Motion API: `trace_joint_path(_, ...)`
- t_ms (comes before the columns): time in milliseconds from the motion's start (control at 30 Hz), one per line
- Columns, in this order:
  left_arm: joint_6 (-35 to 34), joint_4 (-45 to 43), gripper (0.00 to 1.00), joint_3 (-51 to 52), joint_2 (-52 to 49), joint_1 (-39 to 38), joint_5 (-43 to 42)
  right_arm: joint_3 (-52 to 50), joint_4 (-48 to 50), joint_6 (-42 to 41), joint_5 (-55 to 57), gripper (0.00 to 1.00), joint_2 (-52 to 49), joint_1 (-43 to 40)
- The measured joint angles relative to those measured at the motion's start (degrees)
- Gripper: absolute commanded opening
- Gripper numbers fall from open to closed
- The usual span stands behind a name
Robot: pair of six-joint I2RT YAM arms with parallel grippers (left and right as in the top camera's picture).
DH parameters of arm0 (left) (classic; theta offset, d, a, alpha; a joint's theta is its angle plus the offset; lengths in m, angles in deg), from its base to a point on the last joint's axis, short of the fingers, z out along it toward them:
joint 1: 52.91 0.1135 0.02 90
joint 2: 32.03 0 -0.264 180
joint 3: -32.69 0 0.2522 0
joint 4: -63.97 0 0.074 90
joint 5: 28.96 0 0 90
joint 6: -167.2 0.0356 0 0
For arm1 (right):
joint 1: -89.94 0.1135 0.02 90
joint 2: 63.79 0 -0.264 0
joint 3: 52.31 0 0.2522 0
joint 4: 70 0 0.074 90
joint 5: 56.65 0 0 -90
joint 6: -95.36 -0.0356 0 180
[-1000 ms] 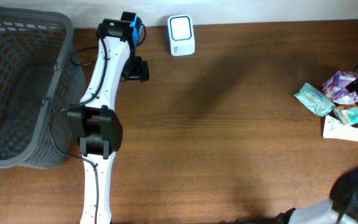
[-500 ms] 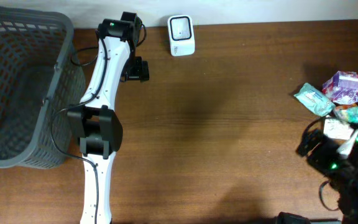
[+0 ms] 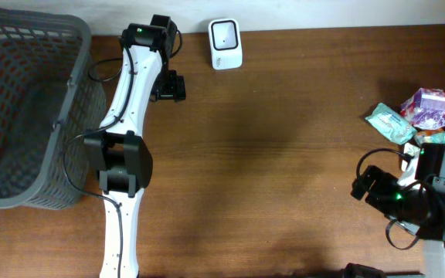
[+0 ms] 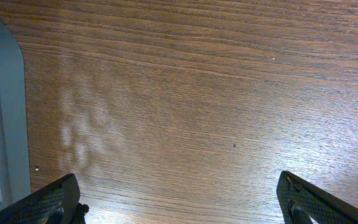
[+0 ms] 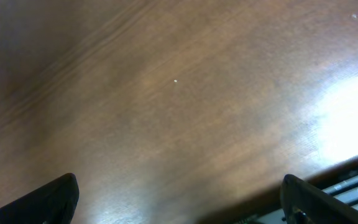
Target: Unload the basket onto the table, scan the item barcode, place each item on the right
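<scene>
- I'm looking down on a dark brown wooden table (image 3: 284, 154), with fine straight grain and a soft sheen.
- The small white plastic barcode scanner (image 3: 225, 44), a rounded block with a dark window on its face, stands at the far edge of the table.
- The items to scan sit well away from it in a heap at the right edge: a crinkly teal foil packet (image 3: 388, 123) in front and a glossy purple wrapper (image 3: 433, 104) behind it. More packs are crowded in, but I cannot make them out.
- The left gripper (image 3: 170, 85) is black and blocky, and it hangs over bare wood between the scanner and the grey plastic mesh basket (image 3: 33, 25).
- From the left wrist, that gripper (image 4: 179, 202) is spread wide. Its textured black fingertips (image 4: 55, 199) sit at opposite corners of the view with only wood grain between them.
- The right gripper (image 3: 368, 185) is near the teal packet, on its near side, and is not touching it.
- The right wrist view is blurry. Even so, that gripper (image 5: 185, 202) is plainly splayed to its full width, with nothing in it. Under it is smooth brown wood with a bright glare patch to one side.
</scene>
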Motion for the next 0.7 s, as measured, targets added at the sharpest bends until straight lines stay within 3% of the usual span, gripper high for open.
trace_joint_path(133,0.0,0.1,0.99,0.0,0.0,0.0,0.0,-3.7,11.5,3.0,-2.1,0.99,1.1,5.5)
trace_joint_path(267,0.0,0.0,0.99,0.0,0.0,0.0,0.0,-15.9,27.3,5.8,-3.1,0.99,14.6,15.6)
trace_joint_path(567,0.0,0.0,0.99,0.0,0.0,0.0,0.0,-42.9,54.8,9.8,-3.3,0.99,41.0,16.1)
trace_joint_path(700,0.0,0.0,0.99,0.0,0.0,0.0,0.0,-50.4,61.8,11.9,-3.3,0.99,46.6,16.1)
